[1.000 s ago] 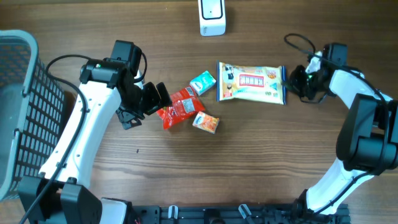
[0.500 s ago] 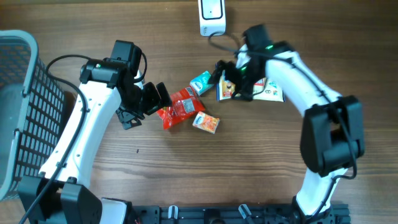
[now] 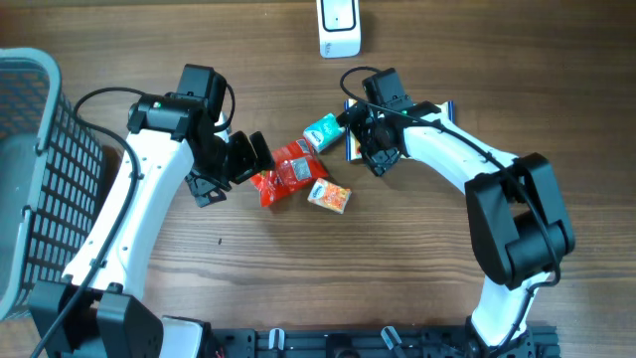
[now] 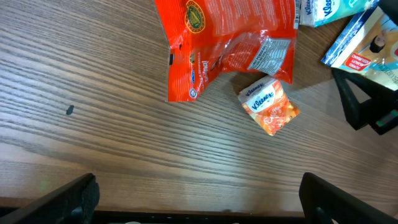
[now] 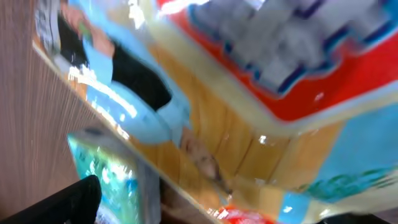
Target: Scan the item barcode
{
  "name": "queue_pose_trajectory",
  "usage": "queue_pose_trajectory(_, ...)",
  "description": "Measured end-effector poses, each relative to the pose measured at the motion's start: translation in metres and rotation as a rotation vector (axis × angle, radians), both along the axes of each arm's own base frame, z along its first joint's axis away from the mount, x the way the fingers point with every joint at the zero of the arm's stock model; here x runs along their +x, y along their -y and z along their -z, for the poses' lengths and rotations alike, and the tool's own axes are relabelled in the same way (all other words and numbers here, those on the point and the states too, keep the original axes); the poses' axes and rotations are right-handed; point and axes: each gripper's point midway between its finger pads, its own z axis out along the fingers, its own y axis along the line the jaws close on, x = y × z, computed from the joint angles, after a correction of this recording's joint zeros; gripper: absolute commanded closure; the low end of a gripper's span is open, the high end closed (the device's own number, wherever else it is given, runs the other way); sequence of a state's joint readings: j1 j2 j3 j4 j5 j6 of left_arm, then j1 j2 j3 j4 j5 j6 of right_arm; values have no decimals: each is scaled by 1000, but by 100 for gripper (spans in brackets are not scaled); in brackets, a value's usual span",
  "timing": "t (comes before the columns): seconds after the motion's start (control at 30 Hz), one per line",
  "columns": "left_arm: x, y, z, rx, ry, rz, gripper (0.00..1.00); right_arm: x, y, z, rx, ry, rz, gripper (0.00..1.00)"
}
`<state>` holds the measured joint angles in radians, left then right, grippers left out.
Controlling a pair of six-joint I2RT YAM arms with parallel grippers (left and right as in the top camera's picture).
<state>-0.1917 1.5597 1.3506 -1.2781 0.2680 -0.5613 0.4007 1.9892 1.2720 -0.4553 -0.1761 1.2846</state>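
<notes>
- four packets lie mid-desk point(image 3: 417, 259). we judge the one to be scanned is the wipes pack point(image 5: 261, 81), flat on the wood below the white scanner point(image 3: 339, 28) and mostly hidden from overhead by the right arm.
- the right pincer point(image 3: 372, 139) hangs over the left end of that pack with its fingers spread wide. the wrist view is blurred, and we cannot tell whether the fingers touch the wrapper.
- the left pincer point(image 4: 199, 183) is also spread wide and holds nothing. it hovers high beside the red snack bag point(image 4: 230, 43), with the orange tissue pack point(image 4: 268, 104) just beyond.
- risk one: the teal tissue pack point(image 3: 324, 130) lies just beside the pack's left end, so a closing finger could catch it, drag it along or wedge it into the grip.
- risk two: the wrapper looks thin and glossy. a pinch at one end may let the pack sag, fold or slip out on the lift.
- risk three: we cannot see where the barcode is. if it faces the desk or ends up under a finger, the scanner will not read it.
- risk four: both arms crowd the same cluster, so a swing toward the scanner could clip the left arm or scatter the packets.
</notes>
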Motion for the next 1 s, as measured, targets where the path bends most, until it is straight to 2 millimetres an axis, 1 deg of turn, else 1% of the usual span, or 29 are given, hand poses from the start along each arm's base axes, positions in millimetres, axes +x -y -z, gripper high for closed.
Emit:
queue_pose_trajectory(0.03, 0, 0, 0, 0, 0, 0, 0, -1, 8, 2, -40, -1, 2, 20)
queue_pose_trajectory(0.1, 0, 0, 0, 0, 0, 0, 0, -1, 23, 5, -91, -8, 10, 26)
queue_pose_trajectory(0.13, 0, 0, 0, 0, 0, 0, 0, 1, 34, 6, -113, -9, 11, 34)
queue_pose_trajectory(0.17, 0, 0, 0, 0, 0, 0, 0, 3, 46, 7, -134, -6, 12, 45)
queue_pose_trajectory(0.23, 0, 0, 0, 0, 0, 0, 0, 6, 62, 9, -168, 5, -28, 63)
queue_pose_trajectory(0.27, 0, 0, 0, 0, 0, 0, 0, 7, 68, 9, -183, 11, -58, 69)
queue_pose_trajectory(0.33, 0, 0, 0, 0, 0, 0, 0, 9, 77, 10, -211, 28, -127, 85)
queue_pose_trajectory(0.4, 0, 0, 0, 0, 0, 0, 0, 10, 81, 9, -233, 47, -194, 96)
queue_pose_trajectory(0.43, 0, 0, 0, 0, 0, 0, 0, 8, 83, 6, -248, 53, -239, 96)
queue_pose_trajectory(0.5, 0, 0, 0, 0, 0, 0, 0, -6, 90, 0, -277, 23, -330, 96)
queue_pose_trajectory(0.6, 0, 0, 0, 0, 0, 0, 0, -28, 109, -14, -324, -17, -507, 96)
queue_pose_trajectory(0.63, 0, 0, 0, 0, 0, 0, 0, -49, 118, -17, -332, -92, -583, 96)
queue_pose_trajectory(0.67, 0, 0, 0, 0, -1, 0, 0, -74, 129, -20, -330, -175, -669, 96)
queue_pose_trajectory(0.7, 0, 0, 0, 0, -1, 0, 0, -90, 137, -23, -323, -231, -730, 93)
queue_pose_trajectory(0.73, 0, 0, 0, 0, -1, 0, 0, -101, 144, -24, -318, -274, -764, 56)
queue_pose_trajectory(0.77, 0, 0, 0, 0, 0, 0, 0, -109, 152, -25, -326, -308, -779, 1)
queue_pose_trajectory(0.9, 0, 0, 0, 0, 0, 0, 0, -129, 189, -32, -390, -447, -715, 0)
queue_pose_trajectory(0.93, 0, 0, 0, 0, 0, 0, 0, -129, 195, -35, -395, -463, -686, 0)
queue_pose_trajectory(0.97, 0, 0, 0, 0, 0, 0, 0, -126, 198, -38, -393, -457, -660, 0)
queue_pose_trajectory(1.0, 0, 0, 0, 0, 0, 0, 0, -112, 195, -41, -376, -402, -634, 0)
